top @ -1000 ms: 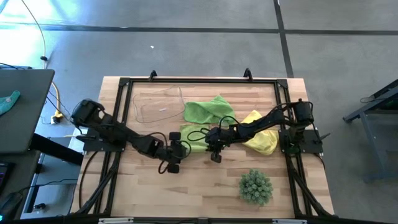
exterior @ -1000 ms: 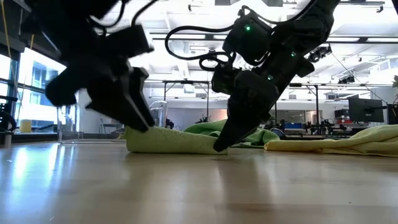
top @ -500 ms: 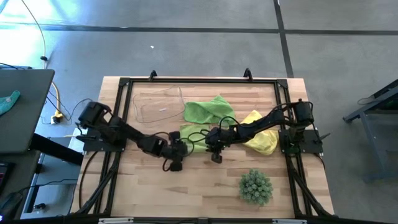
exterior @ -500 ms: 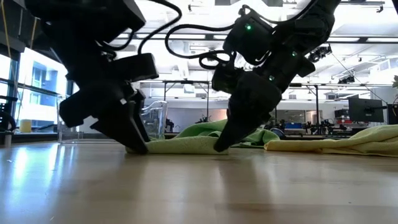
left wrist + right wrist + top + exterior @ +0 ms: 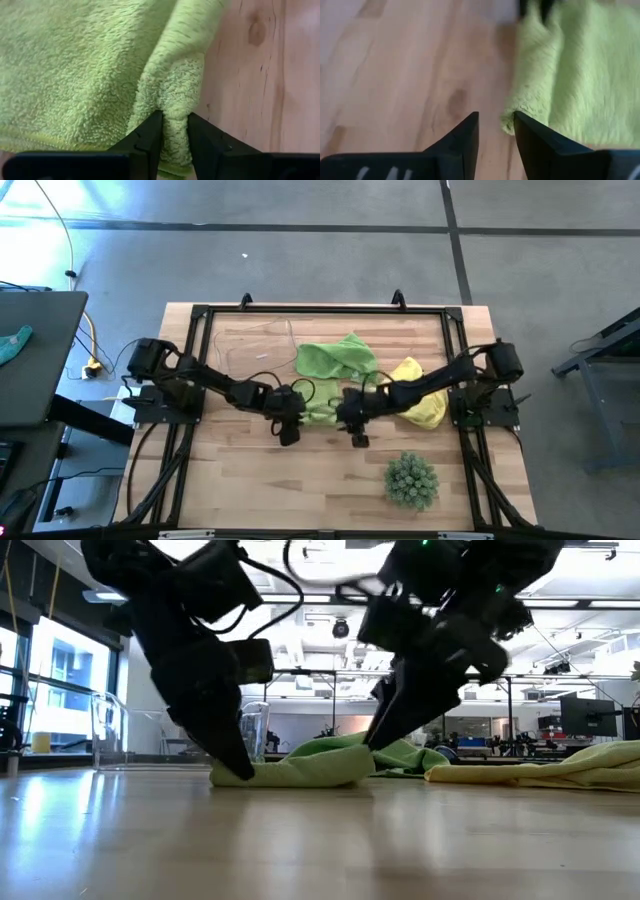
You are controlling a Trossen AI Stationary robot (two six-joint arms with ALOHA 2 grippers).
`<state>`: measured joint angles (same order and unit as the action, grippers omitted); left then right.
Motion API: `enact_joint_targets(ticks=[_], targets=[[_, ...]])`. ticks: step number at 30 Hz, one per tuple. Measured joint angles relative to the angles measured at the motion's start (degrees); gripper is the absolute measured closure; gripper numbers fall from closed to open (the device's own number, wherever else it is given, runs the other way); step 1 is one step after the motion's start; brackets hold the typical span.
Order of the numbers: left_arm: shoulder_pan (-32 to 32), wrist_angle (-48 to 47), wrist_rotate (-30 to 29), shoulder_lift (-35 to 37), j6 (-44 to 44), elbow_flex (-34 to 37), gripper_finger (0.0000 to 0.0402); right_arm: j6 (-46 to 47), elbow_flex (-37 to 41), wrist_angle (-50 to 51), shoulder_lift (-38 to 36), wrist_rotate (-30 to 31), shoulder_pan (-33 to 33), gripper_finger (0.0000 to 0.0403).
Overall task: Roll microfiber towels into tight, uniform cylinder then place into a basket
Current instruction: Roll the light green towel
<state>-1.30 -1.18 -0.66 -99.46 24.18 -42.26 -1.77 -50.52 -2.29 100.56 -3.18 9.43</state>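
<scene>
**Rolling the first green towel: left end pinched, right end loose**

You are mid-roll on the lime green towel (image 5: 318,413) lying at the table's centre. Your left gripper (image 5: 174,131) is clamped on a fold at the towel's 9 o'clock end; the wrist view shows pile squeezed between both fingers. Your right gripper (image 5: 496,127) sits at the 3 o'clock end with its jaws parted and nothing between them, the towel edge just beside one finger.

The second green towel (image 5: 335,357) lies bunched at 12 o'clock of the first, the yellow towel (image 5: 418,402) at 3 o'clock, and the clear basket (image 5: 250,347) at 11 o'clock, with no towel visible in it.

Next, I judge, you must re-grip the right end level with the left, then turn both ends together so the roll stays even.
</scene>
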Motion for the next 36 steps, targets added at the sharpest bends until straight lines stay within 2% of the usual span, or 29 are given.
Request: enact_joint_targets(ticks=[3, 6, 9, 15, 19, 22, 26, 31, 36], targets=[[0.9, 0.0, 0.5, 0.0, 0.9, 0.0, 0.0327, -8.5, 0.0, -2.1, 2.2, 7.8, 3.4, 0.0286], [1.0, 0.1, 1.0, 0.0, 1.2, 0.1, 0.0330, -12.1, 0.0, -3.8, 4.1, 14.8, 5.7, 0.0286], [1.1, 0.1, 1.8, 0.0, 1.2, 0.1, 0.0332, -10.0, -0.1, -2.0, 4.9, 19.6, 7.2, 0.0286], [0.9, 0.1, 1.8, 0.0, 1.4, 0.1, 0.0332, -4.2, -0.1, 11.3, 2.1, 30.2, 9.6, 0.0286], [0.9, 0.2, 1.8, 0.0, 1.3, 0.2, 0.0332, -0.3, -0.1, 7.0, 0.6, 26.8, 10.5, 0.0286], [0.9, 0.8, 1.8, 0.0, 1.3, 0.2, 0.0332, -2.1, -0.2, 1.0, 0.5, 23.3, 10.9, 0.0286], [0.9, 1.3, 1.9, -0.1, 1.3, 0.2, 0.0332, -5.9, -0.2, -2.1, 2.8, 23.5, 10.4, 0.0286], [0.8, 1.3, 1.7, -0.1, 1.6, 0.2, 0.0332, -6.0, -0.2, -5.0, 5.6, 25.2, 8.1, 0.0285], [0.8, 1.6, 1.8, -0.2, 1.8, 0.2, 0.0332, -6.0, -0.2, -5.4, 6.4, 24.6, 5.8, 0.0263]])
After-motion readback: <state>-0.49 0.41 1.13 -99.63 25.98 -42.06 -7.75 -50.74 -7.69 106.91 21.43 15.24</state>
